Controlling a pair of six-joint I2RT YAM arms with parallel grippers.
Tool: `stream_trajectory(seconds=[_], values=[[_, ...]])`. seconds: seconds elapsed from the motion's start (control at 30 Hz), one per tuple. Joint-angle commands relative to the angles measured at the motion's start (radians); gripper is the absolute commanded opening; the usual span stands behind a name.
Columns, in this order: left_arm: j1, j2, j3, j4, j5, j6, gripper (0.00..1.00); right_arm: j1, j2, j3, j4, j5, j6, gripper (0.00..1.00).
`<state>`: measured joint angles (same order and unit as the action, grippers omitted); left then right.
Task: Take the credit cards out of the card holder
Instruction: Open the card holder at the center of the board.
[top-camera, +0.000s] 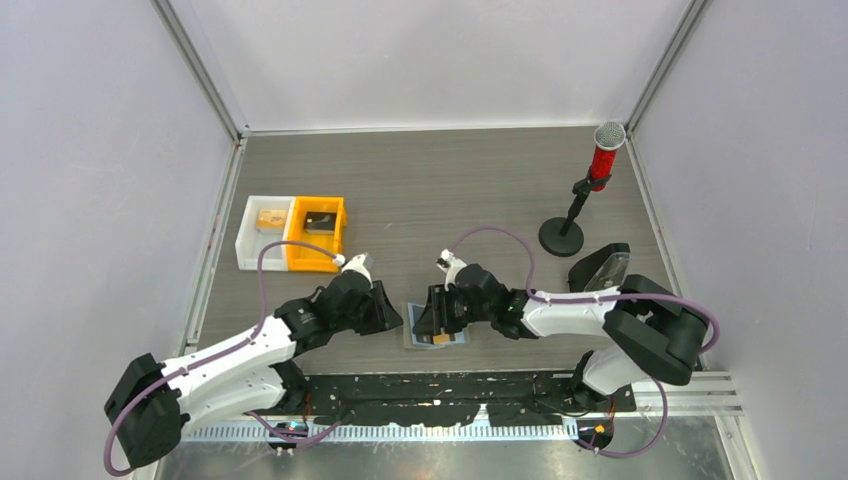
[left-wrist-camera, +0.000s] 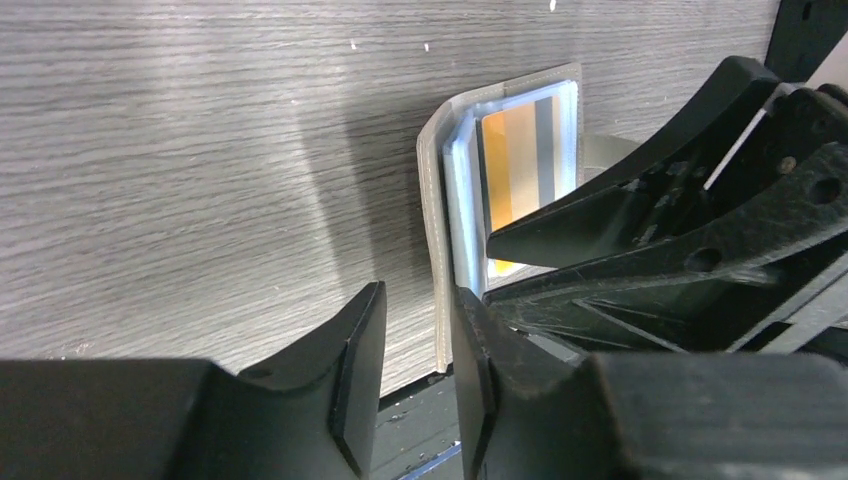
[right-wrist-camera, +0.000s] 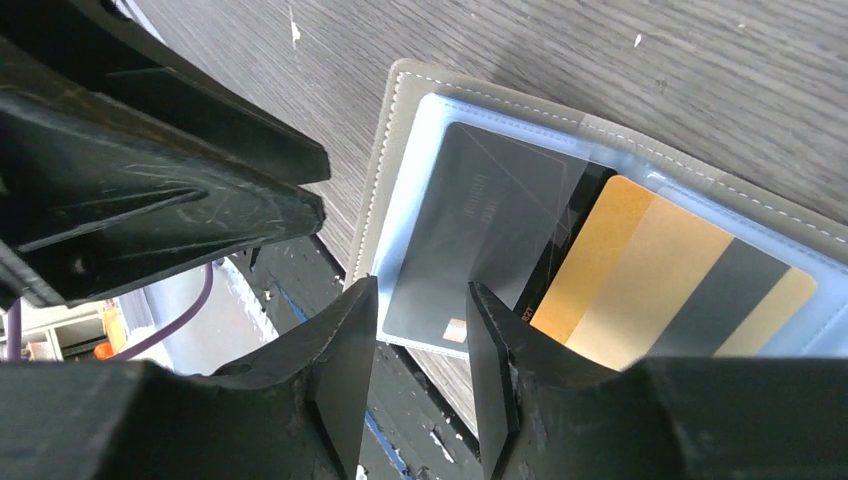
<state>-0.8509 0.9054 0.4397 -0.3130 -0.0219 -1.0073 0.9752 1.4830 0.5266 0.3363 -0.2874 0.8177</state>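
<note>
Card holder (top-camera: 436, 338) lies spread open and flat on the table (top-camera: 450, 180), near its front edge, between the two gripper tips. The stitched grey rim (right-wrist-camera: 395, 130) frames a pale blue inner sleeve.

Credit cards: two can be seen, both inside the holder. A grey card (right-wrist-camera: 480, 220) sits in the panel toward the left arm. An orange-and-grey striped card (right-wrist-camera: 660, 290) lies beside it. The striped card (left-wrist-camera: 520, 150) also shows in the left wrist view.

Right gripper (right-wrist-camera: 420, 340): fingers apart, tips low over the holder. The near edge of the grey card shows in the gap. Contact with the card cannot be told.

Left gripper (left-wrist-camera: 415, 350): fingers apart, just beside the holder's outer edge. The rim (left-wrist-camera: 432, 180) runs down to its right finger. It clamps nothing.

In the top view the left gripper (top-camera: 396, 318) and right gripper (top-camera: 424, 322) point at each other, close together over the holder's left end.

Elsewhere on the table:
- An orange bin (top-camera: 318, 235) and a white bin (top-camera: 265, 230) stand side by side, far left.
- A red microphone (top-camera: 605, 150) stands on a black stand, far right.
- A black wedge stand (top-camera: 600, 265) sits near it.
</note>
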Motion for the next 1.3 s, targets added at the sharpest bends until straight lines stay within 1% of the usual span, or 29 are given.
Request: stream_trajectory(seconds=[0.0, 0.07, 0.17, 0.27, 0.4, 0.53, 0.6, 0.73, 0.9, 1.07, 1.27], values=[[-0.004, 0.013, 0.053, 0.06, 0.058, 0.026, 0.29, 0.007, -0.095, 0.018, -0.053, 0.068, -0.038, 0.44], [-0.004, 0.02, 0.059, 0.072, 0.075, 0.026, 0.26, 0.007, -0.117, 0.018, -0.087, 0.094, -0.049, 0.42], [-0.004, 0.029, 0.065, 0.093, 0.099, 0.024, 0.25, 0.007, -0.136, 0.015, -0.117, 0.124, -0.06, 0.38], [-0.004, 0.034, 0.071, 0.097, 0.11, 0.024, 0.25, 0.007, -0.129, 0.016, -0.122, 0.132, -0.066, 0.34], [-0.004, 0.028, 0.074, 0.097, 0.119, 0.017, 0.27, 0.006, -0.111, 0.015, -0.121, 0.13, -0.067, 0.31], [-0.005, 0.015, 0.09, 0.129, 0.18, 0.007, 0.27, 0.007, -0.103, 0.009, -0.104, 0.135, -0.068, 0.3], [-0.009, 0.016, 0.101, 0.153, 0.201, 0.006, 0.27, 0.007, -0.088, 0.009, -0.077, 0.111, -0.063, 0.3], [-0.011, 0.064, 0.105, 0.2, 0.237, 0.006, 0.2, 0.011, -0.048, 0.016, -0.061, 0.103, -0.056, 0.3], [-0.011, 0.183, 0.118, 0.229, 0.295, 0.033, 0.12, 0.011, -0.013, 0.01, -0.063, 0.109, -0.048, 0.3], [-0.011, 0.242, 0.099, 0.224, 0.213, 0.054, 0.07, 0.011, -0.061, 0.003, -0.116, 0.157, -0.066, 0.3], [-0.011, 0.296, 0.06, 0.222, 0.168, 0.058, 0.05, 0.009, -0.092, -0.016, -0.152, 0.186, -0.071, 0.3]])
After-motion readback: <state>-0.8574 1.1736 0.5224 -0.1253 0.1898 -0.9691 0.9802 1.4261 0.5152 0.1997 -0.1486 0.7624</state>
